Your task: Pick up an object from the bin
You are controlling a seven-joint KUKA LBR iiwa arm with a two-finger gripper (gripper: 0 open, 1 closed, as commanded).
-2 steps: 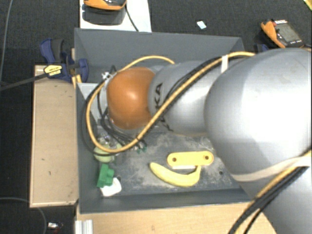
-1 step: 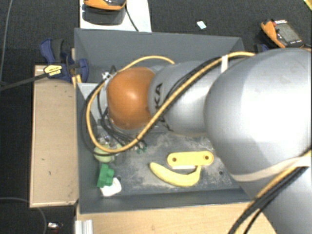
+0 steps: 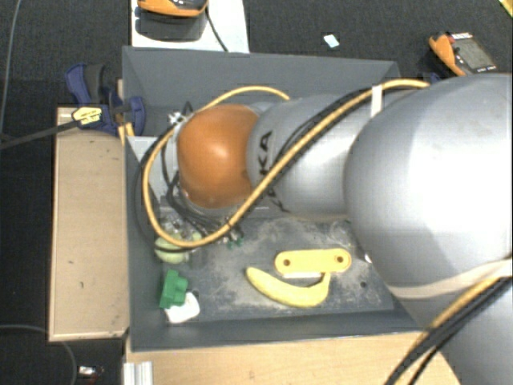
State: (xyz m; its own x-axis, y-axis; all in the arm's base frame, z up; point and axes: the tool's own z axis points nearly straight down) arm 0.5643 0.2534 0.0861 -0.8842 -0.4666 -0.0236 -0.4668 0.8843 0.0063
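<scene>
While the claw [image 3: 179, 224] sits tucked under the wrist, I can't tell if it's open or closed, or whether it has anything.

Largest first:
- Grey bin [image 3: 264, 66].
- Arm [image 3: 417, 183] in across the right side, covering most of the floor.
- Orange wrist cover [image 3: 215, 155], yellow cable [image 3: 240, 95] looped round it, hanging near the left wall about midway along.

Loose stuff, all toward the near edge:
- Yellow banana-shaped piece [image 3: 288, 289], curved, lying flat about midway along that edge.
- Flat yellow strap [image 3: 313, 261] with a hole at each end, touching the banana's far side.
- Green blocky piece [image 3: 171, 287] near the near-left corner.
- White scrap [image 3: 183, 309] touching its near side.
- Pale green rounded piece [image 3: 170, 253] by the left wall, just beside the claw. Likeliest target, my read.

To do it well:
- Come straight down, centred on it.
- Stay clear of the left wall and the green block.
- Close gently and lift vertically.
- Confirm it's actually held before moving off.

The piece is small, roundish and dull pale green, partly hidden by the claw hardware. It looks prone to roll.
</scene>
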